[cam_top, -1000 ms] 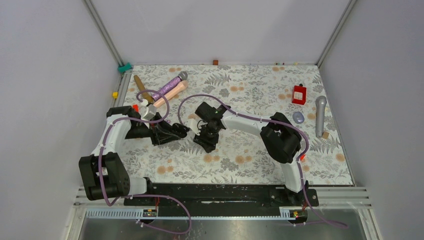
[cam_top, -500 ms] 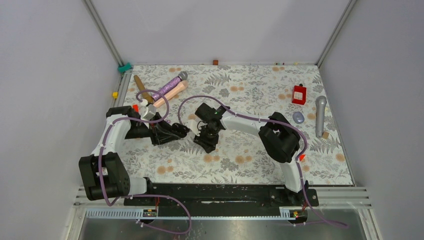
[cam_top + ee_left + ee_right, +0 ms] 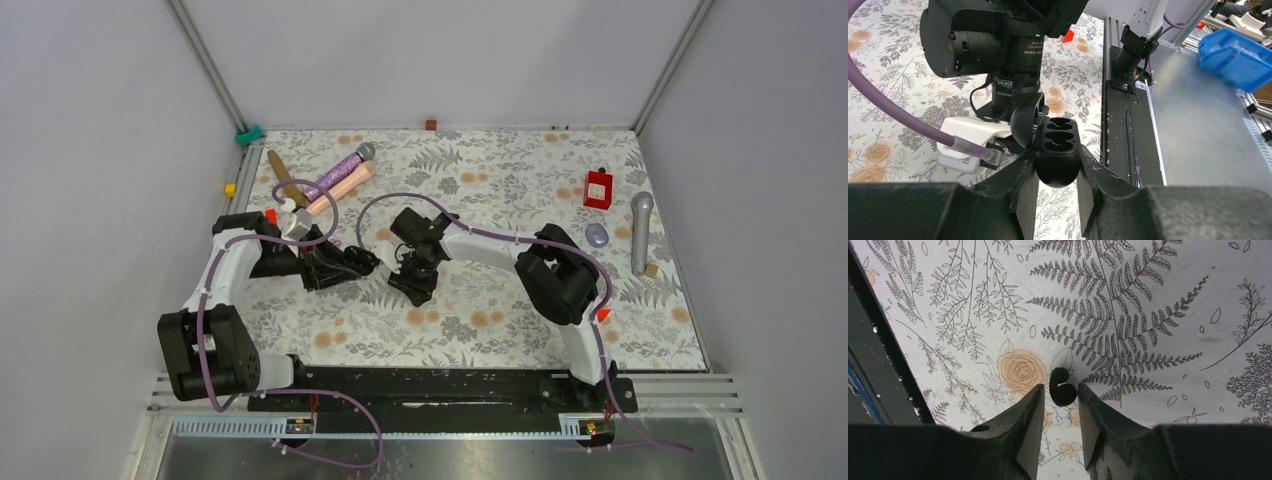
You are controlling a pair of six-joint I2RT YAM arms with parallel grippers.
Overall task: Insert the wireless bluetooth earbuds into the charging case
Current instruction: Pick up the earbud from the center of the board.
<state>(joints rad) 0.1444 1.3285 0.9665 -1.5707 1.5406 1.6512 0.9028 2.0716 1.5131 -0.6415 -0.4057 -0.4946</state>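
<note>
My left gripper (image 3: 1057,167) is shut on the black charging case (image 3: 1058,155) and holds it above the table. The case's lid stands open to the left and its dark wells show, with no bud visible in them. In the top view the left gripper (image 3: 362,262) sits just left of my right gripper (image 3: 412,284). A glossy black earbud (image 3: 1063,386) lies on the floral cloth. My right gripper (image 3: 1060,386) points down with its jaws narrowly apart on either side of the earbud. The right finger touches it and a thin gap shows on the left. No purple buds are in view.
A purple microphone (image 3: 340,170), a pink one (image 3: 347,186) and a wooden stick (image 3: 284,177) lie at the back left. A red box (image 3: 598,188), a grey oval (image 3: 597,234), a grey microphone (image 3: 640,230) and a small cube (image 3: 651,269) lie at the right. The right wrist (image 3: 998,45) stands close behind the case.
The right arm's elbow has shifted slightly left. The left arm and the case have held still.
</note>
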